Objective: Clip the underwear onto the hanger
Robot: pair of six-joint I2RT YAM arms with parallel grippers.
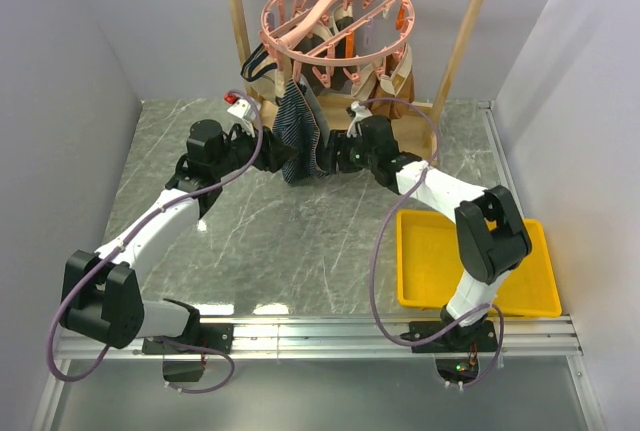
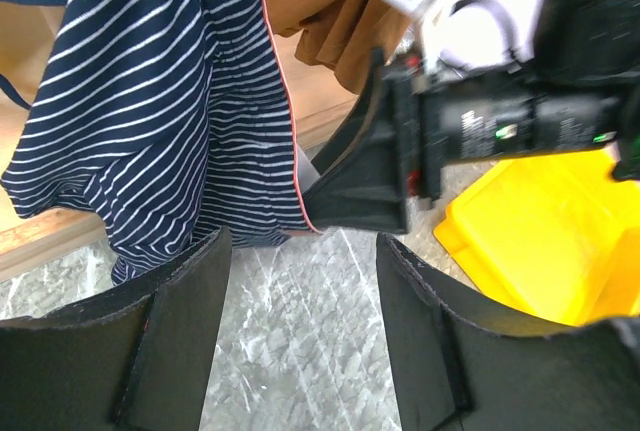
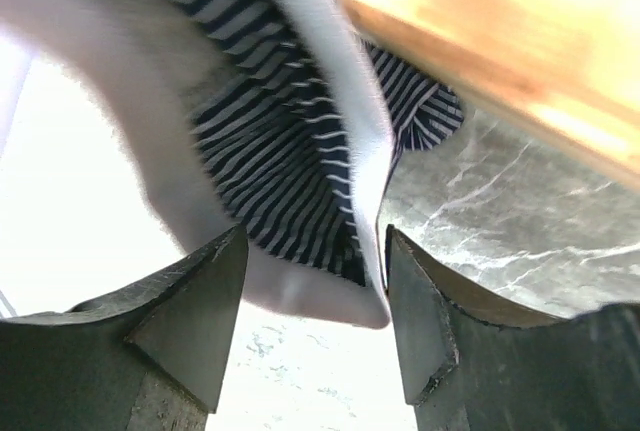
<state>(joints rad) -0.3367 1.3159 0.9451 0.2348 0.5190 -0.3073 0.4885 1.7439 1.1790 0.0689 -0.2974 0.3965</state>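
**Underwear hanging from the hanger, both grippers spread beside it**

The underwear [image 1: 300, 136] hangs from the near-left rim of the hanger [image 1: 335, 16], at the middle of the far edge of the table [image 1: 300, 241]. The left gripper [image 2: 305, 251] and right gripper [image 3: 318, 241] flank its lower part. The jaws of both are spread and pinch nothing, though a fold of striped cloth hangs right at the gap of the right one. The risk, as I judge it, is that a finger drawing away catches that fold and drags the cloth out of its peg. How deep the peg bites cannot be seen, and a shallow hold would drop the garment onto the table.
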